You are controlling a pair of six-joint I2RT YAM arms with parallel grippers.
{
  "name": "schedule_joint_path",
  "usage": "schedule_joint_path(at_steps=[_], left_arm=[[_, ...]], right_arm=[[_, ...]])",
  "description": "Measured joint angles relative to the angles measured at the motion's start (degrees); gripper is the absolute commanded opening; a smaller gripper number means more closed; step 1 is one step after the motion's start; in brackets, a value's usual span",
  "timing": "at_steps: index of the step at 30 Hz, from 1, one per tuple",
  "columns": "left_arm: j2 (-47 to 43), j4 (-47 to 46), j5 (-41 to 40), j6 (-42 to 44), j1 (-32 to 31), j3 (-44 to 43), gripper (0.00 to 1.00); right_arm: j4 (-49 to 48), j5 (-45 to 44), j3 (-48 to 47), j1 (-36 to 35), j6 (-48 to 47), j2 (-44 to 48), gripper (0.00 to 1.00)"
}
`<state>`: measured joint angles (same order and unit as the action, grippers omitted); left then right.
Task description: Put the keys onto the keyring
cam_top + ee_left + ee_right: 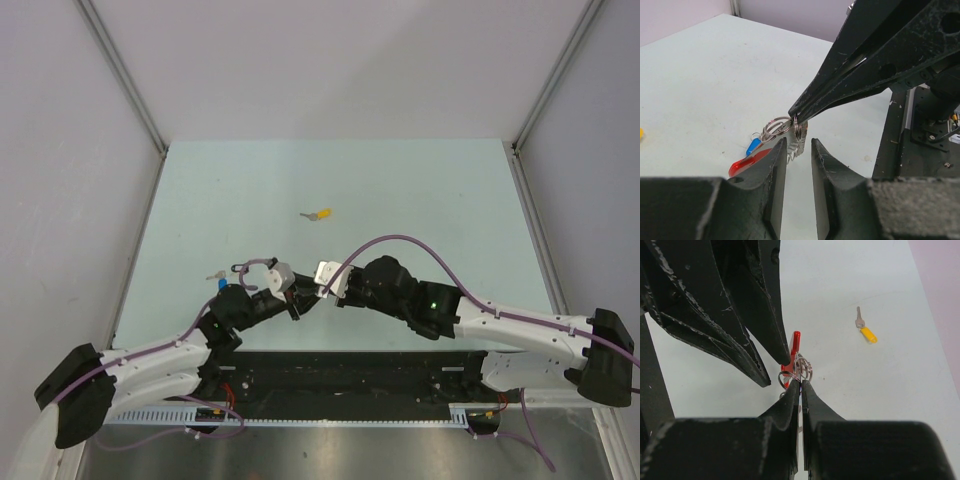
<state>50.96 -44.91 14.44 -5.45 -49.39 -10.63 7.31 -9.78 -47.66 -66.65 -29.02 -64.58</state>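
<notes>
Keyring (788, 128) sat between both grippers, its red tag (747, 161) above the surface (400, 190) beside a blue key (753, 147). Left gripper (798, 145) had jaws apart around its chain; right gripper (801, 384) had jaws clamped on its rings. Yellow key (866, 332) lay well apart.

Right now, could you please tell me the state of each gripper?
The left gripper is open, gripping nothing.
The right gripper is closed on the keyring.
</notes>
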Motion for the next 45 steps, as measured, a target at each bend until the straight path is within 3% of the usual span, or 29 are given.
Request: schedule_joint_path(at_steps=[20, 24, 27, 30, 31, 34, 38, 45], left_arm=[[1.5, 0.1, 1.0, 0.0, -0.3, -1.7, 0.20], [1.9, 0.1, 1.0, 0.0, -0.4, -1.8, 0.14], [2.5, 0.2, 1.1, 0.0, -0.5, -2.0, 0.01], [2.7, 0.5, 0.9, 0.0, -0.5, -2.2, 0.00], [2.7, 0.5, 0.9, 0.0, -0.5, -2.2, 0.00], [2.6, 0.4, 0.8, -0.1, -0.7, -2.1, 0.00], [2.3, -3.4, -0.7, -0.6, -0.9, -0.3, 0.00], [2.0, -10.8, -2.8, -1.7, -0.9, 3.2, 0.00]], right_arm=[[-0.3, 1.2, 0.0, -0.3, 0.0, 0.0, 0.01], [-0.2, 1.2, 0.0, -0.4, 0.0, 0.0, 0.01], [-0.2, 1.3, 0.0, -0.6, 0.0, 0.0, 0.02], [-0.1, 1.3, 0.0, -0.6, 0.0, 0.0, 0.14], [-0.1, 1.2, 0.0, -0.6, 0.1, 0.0, 0.24], [-0.2, 0.8, 0.0, -0.3, 1.2, 0.1, 0.33], [-0.3, 3.3, 0.1, 2.7, 4.8, 2.0, 0.34], [-6.1, 16.5, 5.0, 15.2, 14.9, 11.0, 0.34]])
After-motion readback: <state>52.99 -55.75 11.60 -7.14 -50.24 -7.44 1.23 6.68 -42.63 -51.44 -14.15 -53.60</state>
